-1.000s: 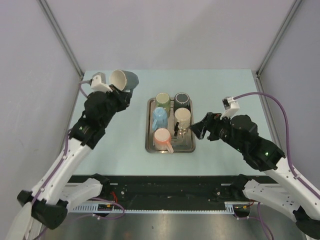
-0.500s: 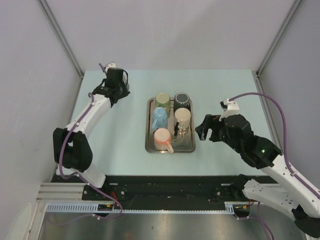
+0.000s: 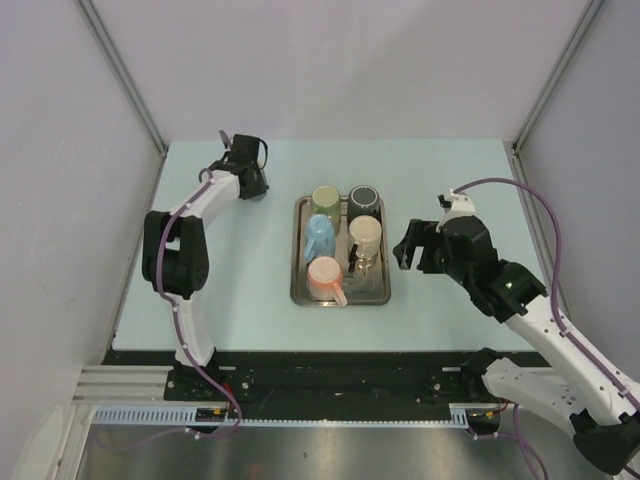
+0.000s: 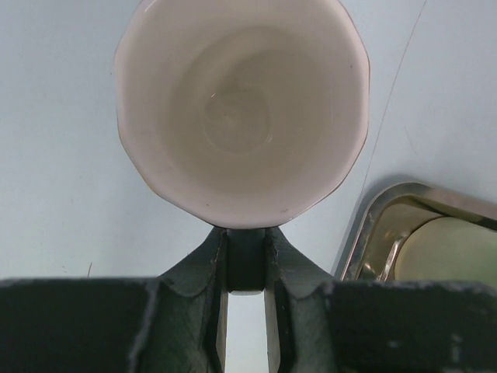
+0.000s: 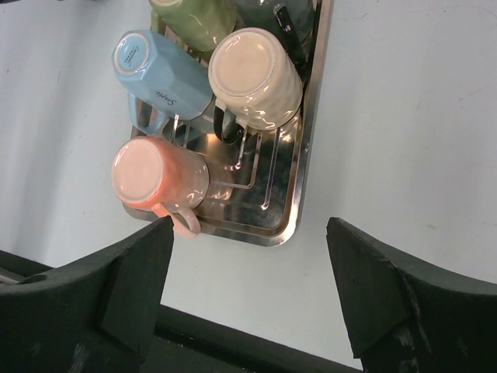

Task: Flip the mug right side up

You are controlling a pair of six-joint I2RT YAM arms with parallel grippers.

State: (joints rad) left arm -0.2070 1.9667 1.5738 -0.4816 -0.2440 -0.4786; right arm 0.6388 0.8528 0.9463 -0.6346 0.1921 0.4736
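**Mug gripped mouth-up at the far left of the bench**

The mug (image 4: 241, 109) fills the left wrist view, its cream inside facing the camera. Its outer wall is hidden there. The left tool (image 4: 246, 252) is clamped shut on a dark part just under the rim, too cramped to identify. From above, the mug is almost wholly covered by that tool, at the far left of the pale bench (image 3: 450, 170). Whether it touches the bench cannot be told.

To its right lies a metal tray (image 3: 298, 290), cut off at the edge of the left wrist view. It holds five other mugs (image 5: 159, 172); two are cropped at the top of the right wrist view. The right tool (image 3: 408, 250) hovers just right of the tray with its jaws spread wide, holding nothing.

A second ago the mug lay tipped, its cream mouth visible from above. The left arm has since bent more sharply at the elbow.
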